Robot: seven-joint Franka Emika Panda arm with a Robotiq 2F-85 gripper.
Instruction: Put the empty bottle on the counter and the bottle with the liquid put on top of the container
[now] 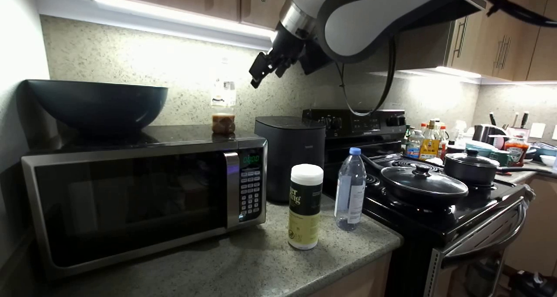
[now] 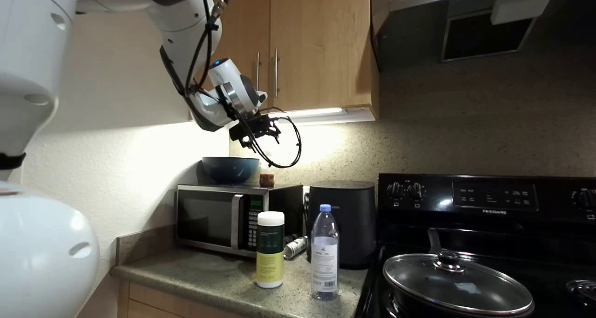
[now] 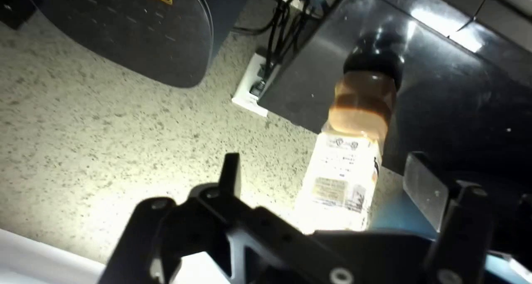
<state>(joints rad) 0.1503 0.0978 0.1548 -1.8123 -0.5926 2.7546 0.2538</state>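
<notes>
- so the bottle with the liquid (image 1: 223, 99) is up on the microwave (image 1: 130, 201), and I'd guess the step in hand is lining up to grab it
- next move prob calls for closing around it, then carrying it over onto the container (image 1: 306, 208)
- it's upright, long axis vertical, neck up tho glare washes that out
- gripper (image 3: 326, 171) is spread near it, holding nothing
- empty bottle (image 1: 350, 192) already stands on the tabletop (image 1: 261, 262) beside the container, that half's done imo

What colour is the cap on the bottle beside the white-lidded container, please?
The cap is blue, clearest in an exterior view.
</notes>
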